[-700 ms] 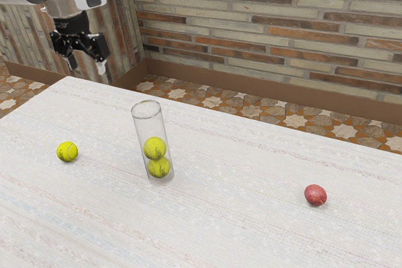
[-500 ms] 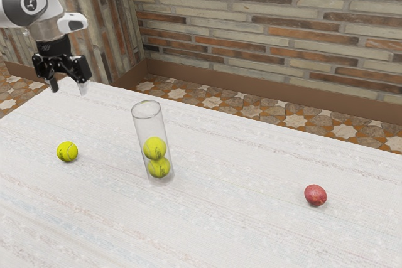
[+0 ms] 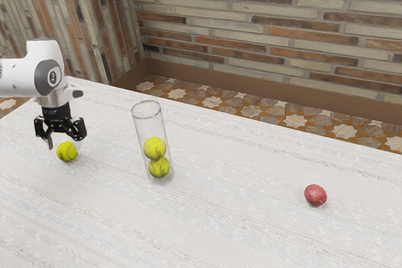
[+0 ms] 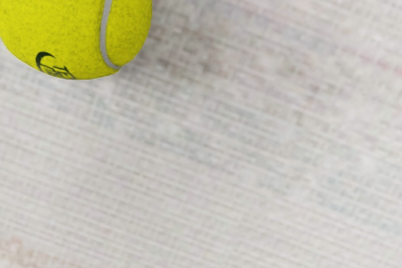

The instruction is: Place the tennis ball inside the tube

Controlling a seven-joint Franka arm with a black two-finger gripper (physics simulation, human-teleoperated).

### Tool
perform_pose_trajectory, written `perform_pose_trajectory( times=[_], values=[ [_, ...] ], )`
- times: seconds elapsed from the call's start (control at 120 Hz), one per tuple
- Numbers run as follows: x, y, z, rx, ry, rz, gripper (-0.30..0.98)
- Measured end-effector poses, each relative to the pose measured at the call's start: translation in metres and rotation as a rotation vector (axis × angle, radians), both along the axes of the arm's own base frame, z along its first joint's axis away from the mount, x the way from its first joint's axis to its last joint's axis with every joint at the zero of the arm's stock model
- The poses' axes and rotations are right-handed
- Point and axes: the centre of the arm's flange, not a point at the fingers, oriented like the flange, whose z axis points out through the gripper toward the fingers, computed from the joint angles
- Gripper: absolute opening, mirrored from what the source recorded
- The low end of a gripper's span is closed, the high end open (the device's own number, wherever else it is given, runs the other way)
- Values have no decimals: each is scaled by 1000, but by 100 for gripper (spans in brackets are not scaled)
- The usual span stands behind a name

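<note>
The fingers [image 3: 50, 144] have come down to the loose tennis ball [image 3: 67, 152] at the frame's left; they stand widely spread, gripping nothing, so grasping seems next, then the tube [image 3: 150, 127], left of centre.

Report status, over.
Black two-finger tool open, at loose yellow tennis ball. Ball ungripped, outside clear cylindrical tube. Small red rounded object well aside, not in the way.

High oblique exterior view, close-up wrist view
</note>
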Motion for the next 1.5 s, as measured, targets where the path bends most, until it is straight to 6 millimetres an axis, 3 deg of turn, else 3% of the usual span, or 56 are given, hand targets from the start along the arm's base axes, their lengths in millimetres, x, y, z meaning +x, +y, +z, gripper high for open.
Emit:
perform_pose_trajectory(
  times=[0.183, 0.383, 0.65, 1.025, 1.267, 1.5],
  values=[
    [-3, 35, -31, 18, 5, 43, 66],
    [28, 49, -39, 45, -35, 28, 66],
    [42, 77, -66, 39, -45, 30, 66],
    [41, 80, -102, 22, -50, 7, 66],
    [37, 81, -105, 18, -61, -6, 61],
    [38, 78, -100, 20, -71, -27, 44]
  ],
)
